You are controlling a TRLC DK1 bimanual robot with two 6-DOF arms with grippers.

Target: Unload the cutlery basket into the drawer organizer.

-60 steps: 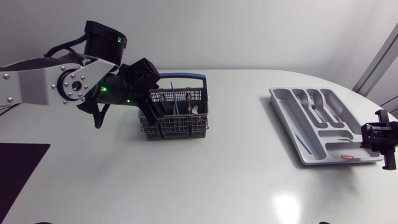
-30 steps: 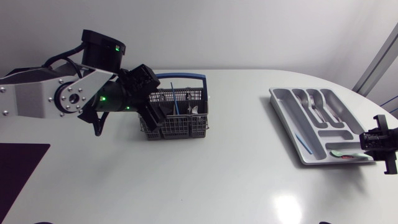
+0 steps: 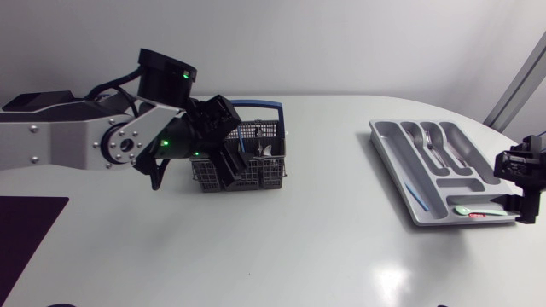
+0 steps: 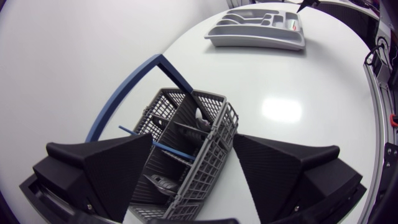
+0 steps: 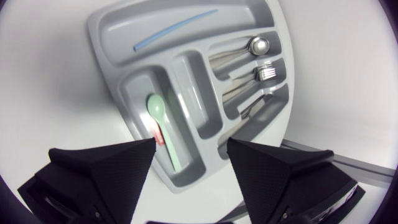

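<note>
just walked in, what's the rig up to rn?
Unloading cutlery. The left claw is open at the cutlery basket, nothing gripped; a blue stick and some metal pieces are in the basket. The right claw hangs open over the drawer organizer, empty. A green spoon lies in the compartment under it; a second blue stick, a metal spoon and a fork sit in other slots.

The white, glossy worktop (image 3: 281,247) has a rounded edge. 1 bright glare patch (image 4: 281,109) lies on it ahead of the left pincer (image 4: 193,140).
</note>
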